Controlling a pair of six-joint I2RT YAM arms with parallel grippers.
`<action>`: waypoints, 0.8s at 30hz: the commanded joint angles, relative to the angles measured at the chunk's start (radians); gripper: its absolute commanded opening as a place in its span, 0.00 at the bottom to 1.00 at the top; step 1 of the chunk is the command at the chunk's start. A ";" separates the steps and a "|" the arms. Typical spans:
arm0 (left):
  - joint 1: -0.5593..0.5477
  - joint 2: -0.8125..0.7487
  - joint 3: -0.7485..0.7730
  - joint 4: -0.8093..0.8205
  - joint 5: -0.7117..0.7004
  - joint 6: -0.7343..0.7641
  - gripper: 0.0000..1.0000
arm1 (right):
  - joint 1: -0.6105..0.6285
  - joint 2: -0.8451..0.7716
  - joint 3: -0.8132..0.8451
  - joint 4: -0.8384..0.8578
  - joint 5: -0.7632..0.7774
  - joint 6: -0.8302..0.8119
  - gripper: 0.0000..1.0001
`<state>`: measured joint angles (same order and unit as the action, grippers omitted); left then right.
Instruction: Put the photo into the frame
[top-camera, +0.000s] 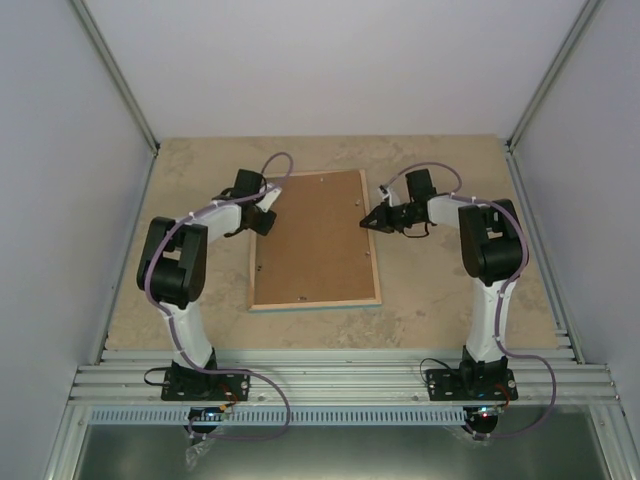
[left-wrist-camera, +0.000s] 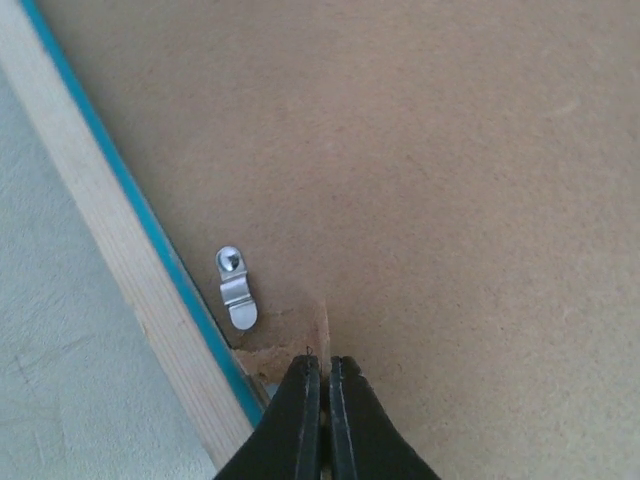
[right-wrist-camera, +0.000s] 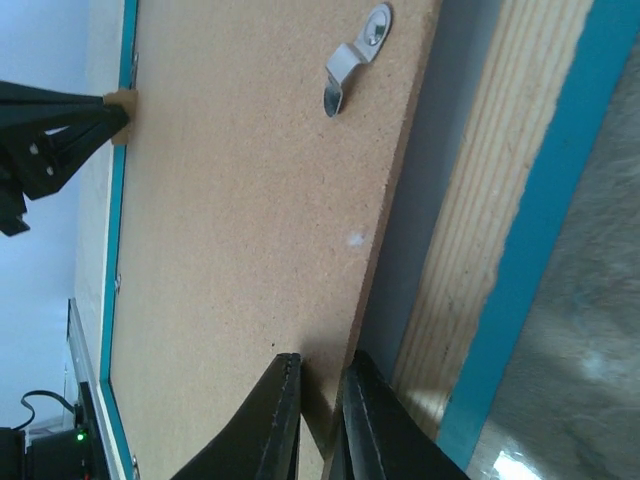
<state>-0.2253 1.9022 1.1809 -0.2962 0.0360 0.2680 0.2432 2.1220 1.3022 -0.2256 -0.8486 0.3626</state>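
**Inspector:** The front of the frame (top-camera: 316, 302)?

**Assistant:** Face down on the bench (top-camera: 440, 300). Only a thin blue line shows at its edges. The backing board (top-camera: 315, 235) covers most of the opening, so I cannot tell whether the photo lies beneath it.

**Inspector:** The claws?

**Assistant:** From above, both sets of tips are too small to judge. In the wrist views the left claw (left-wrist-camera: 325, 372) and right claw (right-wrist-camera: 318, 378) are cut off by the lower edge. It is unclear whether the left one pinches the chipped board. The bench is blurred in the right wrist view.
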 joint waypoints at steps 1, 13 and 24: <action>-0.095 -0.032 -0.046 -0.025 0.107 0.181 0.00 | 0.016 0.042 -0.011 0.012 0.050 -0.024 0.08; -0.171 -0.142 -0.175 0.079 0.075 0.399 0.00 | 0.016 0.041 -0.022 0.018 0.077 -0.010 0.01; 0.062 -0.204 -0.043 0.010 0.048 0.088 0.00 | 0.008 0.026 -0.027 0.010 0.088 -0.012 0.01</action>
<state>-0.3275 1.7489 1.0779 -0.2710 0.1383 0.4965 0.2398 2.1254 1.2991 -0.2173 -0.8482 0.3897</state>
